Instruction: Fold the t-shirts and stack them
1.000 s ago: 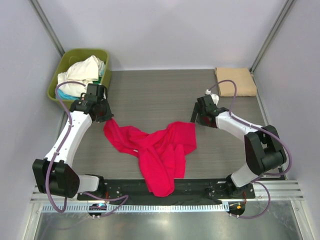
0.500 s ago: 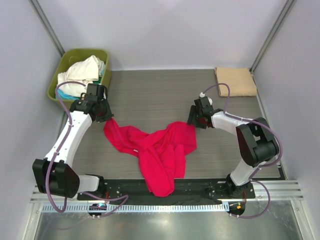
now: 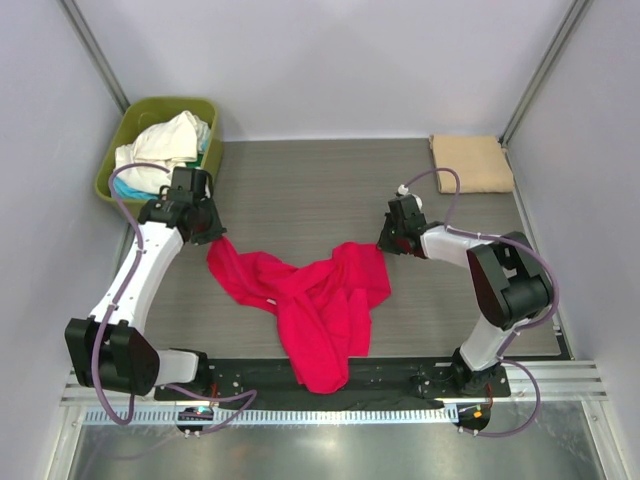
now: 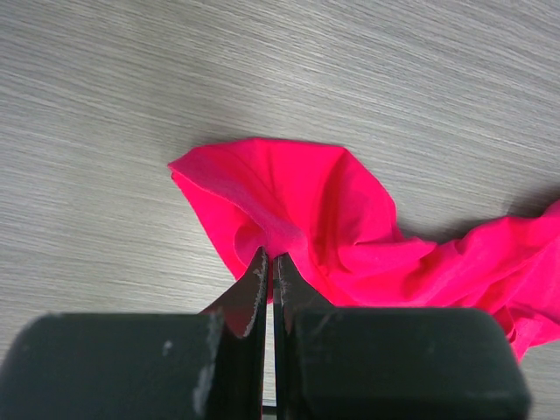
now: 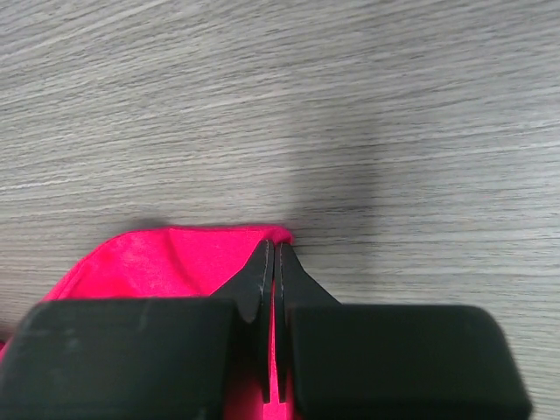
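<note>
Far left, behind and to the left of the left gripper [image 4: 269, 258]: olive-green tub [image 3: 165, 103] at the worktop's [image 3: 300, 185] rear corner, holding a loose cream-white t-shirt [image 3: 165, 140]. A sliver of teal cloth [image 3: 121, 188] shows at the tub's near edge.

Left gripper: fingers pressed together with no gap between them, pinching a raised fold of the crimson t-shirt [image 3: 310, 300]. In the left wrist view, the cloth peaks just ahead of the tips and trails off to the gripper's right.

Crimson t-shirt: crumpled, unfolded, lying on the worktop between the two grippers. Its left upper corner runs up to the left gripper and its right upper corner to the right gripper [image 5: 273, 249]. A long lobe hangs down towards the arm bases, near the worktop's front edge.

Right gripper: fingers fully closed on the shirt's far right corner. In the right wrist view, the hem ends right at the tips, red cloth shows in the slit between the fingers, and bare worktop lies ahead.

Behind and to the right of the right gripper, well apart from it: tan-beige t-shirt [image 3: 472, 162], folded flat in the rear right corner.
</note>
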`<state>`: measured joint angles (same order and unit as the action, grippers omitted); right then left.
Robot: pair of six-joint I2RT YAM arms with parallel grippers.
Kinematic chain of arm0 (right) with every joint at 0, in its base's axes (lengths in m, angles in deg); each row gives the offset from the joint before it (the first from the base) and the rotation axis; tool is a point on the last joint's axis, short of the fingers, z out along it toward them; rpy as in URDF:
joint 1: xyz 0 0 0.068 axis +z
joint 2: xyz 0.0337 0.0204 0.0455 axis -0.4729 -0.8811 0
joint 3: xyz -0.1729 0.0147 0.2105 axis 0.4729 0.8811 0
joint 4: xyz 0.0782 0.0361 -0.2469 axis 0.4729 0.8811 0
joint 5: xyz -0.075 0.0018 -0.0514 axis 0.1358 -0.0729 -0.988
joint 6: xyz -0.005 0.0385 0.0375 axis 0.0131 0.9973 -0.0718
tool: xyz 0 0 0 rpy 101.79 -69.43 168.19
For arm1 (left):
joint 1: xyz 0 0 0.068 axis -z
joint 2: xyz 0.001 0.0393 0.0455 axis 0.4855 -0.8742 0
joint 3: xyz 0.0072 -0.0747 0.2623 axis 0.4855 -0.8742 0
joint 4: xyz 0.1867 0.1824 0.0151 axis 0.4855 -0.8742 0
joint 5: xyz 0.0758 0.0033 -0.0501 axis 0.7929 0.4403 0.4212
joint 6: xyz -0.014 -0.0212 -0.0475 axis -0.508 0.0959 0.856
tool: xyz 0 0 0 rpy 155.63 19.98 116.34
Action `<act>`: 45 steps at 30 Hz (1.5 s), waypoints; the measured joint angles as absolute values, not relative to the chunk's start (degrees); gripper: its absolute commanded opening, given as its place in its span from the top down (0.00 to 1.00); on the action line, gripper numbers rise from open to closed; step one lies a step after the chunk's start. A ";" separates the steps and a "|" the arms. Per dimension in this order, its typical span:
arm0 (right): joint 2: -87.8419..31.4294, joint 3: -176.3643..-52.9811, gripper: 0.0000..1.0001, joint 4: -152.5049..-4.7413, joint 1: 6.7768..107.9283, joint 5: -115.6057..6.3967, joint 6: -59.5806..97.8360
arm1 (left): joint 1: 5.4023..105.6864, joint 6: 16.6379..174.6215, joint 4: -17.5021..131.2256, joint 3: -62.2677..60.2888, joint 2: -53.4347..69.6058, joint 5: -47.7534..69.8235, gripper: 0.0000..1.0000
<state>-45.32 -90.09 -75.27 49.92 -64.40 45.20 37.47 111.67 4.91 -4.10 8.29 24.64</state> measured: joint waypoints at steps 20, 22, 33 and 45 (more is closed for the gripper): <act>-16.12 -98.85 0.99 -59.73 50.66 -64.57 38.01 | 37.12 112.04 5.53 0.71 15.96 21.23 1.00; -12.47 -101.80 0.99 -58.07 50.68 -65.93 37.18 | 37.12 111.97 5.13 3.85 16.86 21.03 1.00; 3.64 -111.20 0.99 -52.61 50.66 -73.38 33.37 | 37.14 110.49 2.09 23.90 22.30 22.15 1.00; 16.58 -116.88 0.99 -50.29 50.66 -78.06 31.03 | 37.12 105.68 5.79 30.43 35.26 25.62 1.00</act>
